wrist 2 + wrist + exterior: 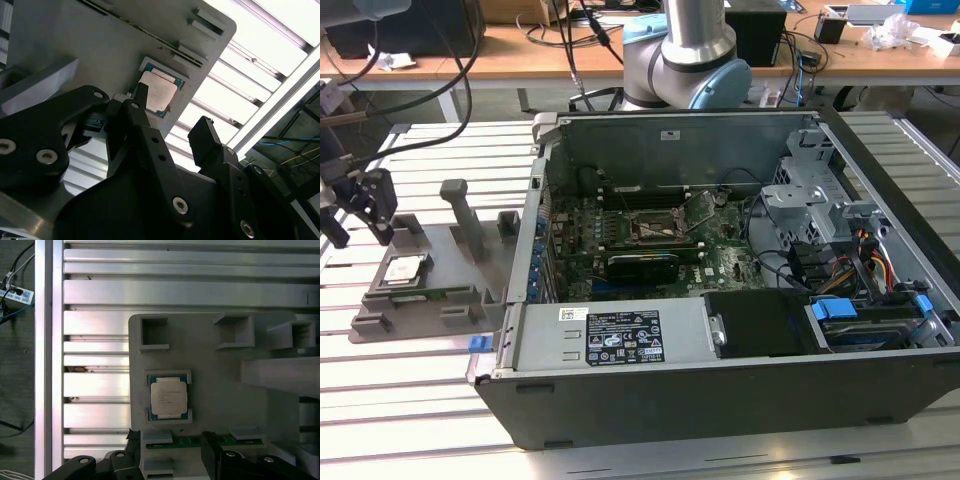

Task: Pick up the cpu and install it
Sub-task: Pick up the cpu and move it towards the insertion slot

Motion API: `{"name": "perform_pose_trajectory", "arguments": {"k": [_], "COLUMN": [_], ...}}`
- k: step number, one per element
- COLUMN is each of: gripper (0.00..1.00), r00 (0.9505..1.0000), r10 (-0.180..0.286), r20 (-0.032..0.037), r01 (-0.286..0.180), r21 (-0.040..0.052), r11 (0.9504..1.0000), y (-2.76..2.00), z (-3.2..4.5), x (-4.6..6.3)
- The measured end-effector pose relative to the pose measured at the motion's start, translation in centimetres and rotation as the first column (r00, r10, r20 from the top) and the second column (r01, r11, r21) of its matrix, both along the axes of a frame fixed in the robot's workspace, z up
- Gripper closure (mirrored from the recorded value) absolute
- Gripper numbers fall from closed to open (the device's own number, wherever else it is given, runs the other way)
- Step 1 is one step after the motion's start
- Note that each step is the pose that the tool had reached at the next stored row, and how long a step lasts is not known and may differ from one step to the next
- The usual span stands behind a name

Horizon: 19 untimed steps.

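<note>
Down on the slatted aluminium table, found an open computer case lying closest in the exterior view, side panel off. Peered inside and caught the green motherboard, with a square socket frame near its middle.

Swung over to the exterior view's left, just beside the case, and picked out the grey fixture plate flat on the same table. Noted an upright post standing on it.

Spotted the cpu resting in a shallow square pocket on that plate, silver top up. Checked the first wrist view and saw that cpu seated flat, thin green rim showing round the metal.

Caught the gripper hanging over the plate at the cpu's end. Read the black fingers in the second wrist view as spread wide, gripping nothing. Could not tell from that angle whether one tip touched the chip's edge; looked clear of it in the exterior view.

Farther back, made out the arm's base behind the case. Beyond that, took in wooden desks strewn with cables.
</note>
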<state>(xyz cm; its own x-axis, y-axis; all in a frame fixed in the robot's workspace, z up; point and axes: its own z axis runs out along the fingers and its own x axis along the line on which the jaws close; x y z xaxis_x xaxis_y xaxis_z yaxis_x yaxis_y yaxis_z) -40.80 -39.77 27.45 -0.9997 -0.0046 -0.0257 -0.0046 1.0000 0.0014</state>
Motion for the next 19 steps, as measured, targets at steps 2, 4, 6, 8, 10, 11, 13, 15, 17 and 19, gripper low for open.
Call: {"name": "perform_pose_trajectory", "arguments": {"k": [2,4,6,8,10,11,13,15,17,19], "gripper": [0.40,0.40,0.40,0.40,0.40,0.40,0.40,0.40,0.40,0.40], "r00": [1.0000,1.0000,1.0000,1.0000,1.0000,1.0000,1.0000,1.0000,1.0000,1.0000], "r10": [0.000,0.000,0.000,0.000,0.001,0.002,0.003,0.003,0.004,0.004], "r20": [0.0000,0.0000,0.0001,0.0000,-0.0001,0.0001,-0.0001,0.0000,0.0000,-0.0001], "r01": [0.000,0.000,0.000,0.000,-0.001,-0.002,-0.003,-0.003,-0.004,-0.004], "r21": [0.0000,0.0000,-0.0006,-0.0028,-0.0061,-0.0083,-0.0087,-0.0089,-0.0095,-0.0101], "r11": [1.0000,1.0000,1.0000,1.0000,1.0000,1.0000,1.0000,1.0000,0.9999,0.9999], "y": [0.00,0.00,0.00,0.00,0.05,0.09,0.10,0.11,0.10,0.11], "z": [-0.06,-0.16,-0.34,-0.53,-0.65,-0.77,-0.82,-0.87,-0.92,-0.99], "x": [0.00,0.00,0.00,0.00,0.05,0.12,0.14,0.17,0.21,0.24]}}
